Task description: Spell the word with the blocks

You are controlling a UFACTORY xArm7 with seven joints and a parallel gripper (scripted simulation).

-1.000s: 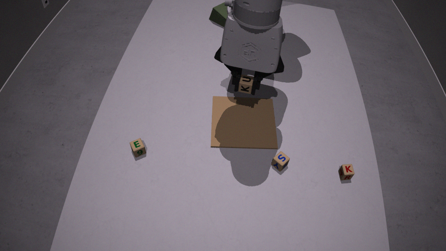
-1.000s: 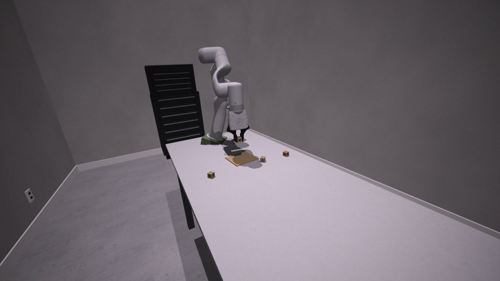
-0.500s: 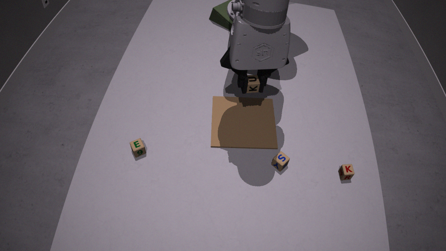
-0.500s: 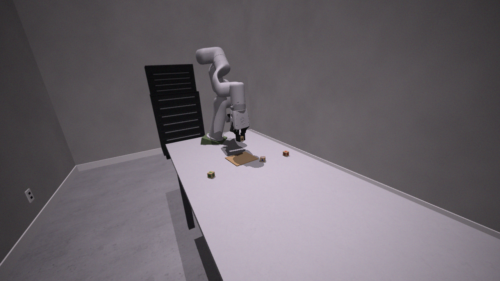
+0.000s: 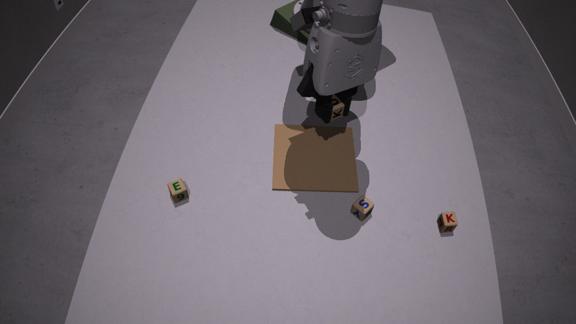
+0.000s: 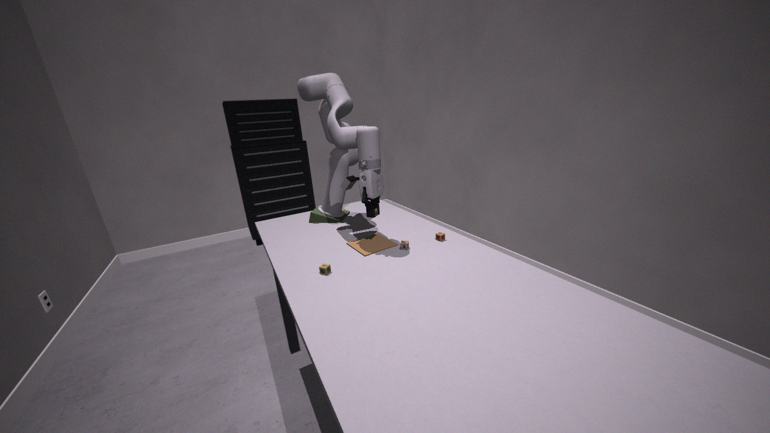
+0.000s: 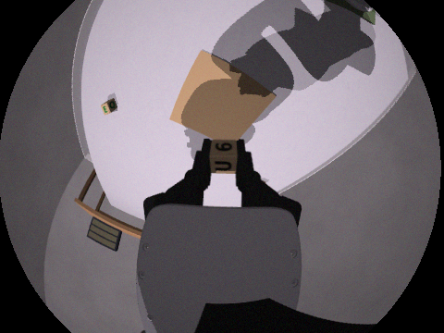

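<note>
Grey walls and a grey floor surround the long pale tabletop [image 5: 225, 249] that carries everything. Your claw [image 5: 333, 108] is clamped on the U block [image 5: 336, 108], and it hangs in the air above the tan mat, though it looks just past the 12 o'clock edge in the top view. In the wrist view you see a U and a 6 on the block's faces, between the dark fingers.

The other blocks lie off the mat: the S block [image 5: 362, 207] near its 5 o'clock corner and turned askew, the E block [image 5: 177, 189] well apart at 8 o'clock, the K block [image 5: 447, 222] far at 4 o'clock.

I judge these blocks as small wooden cubes: light, stiff, not fragile, with smooth faces that can slip a little. Take each one by two opposite side faces, near the middle, so it does not rotate between the fingers. The held block seems gripped this way, but it looks twisted against the mat's edges, so you probably must turn the wrist before lowering. The mat looks thin and light; a block dragged over it may shift it, so set blocks down from straight above.
</note>
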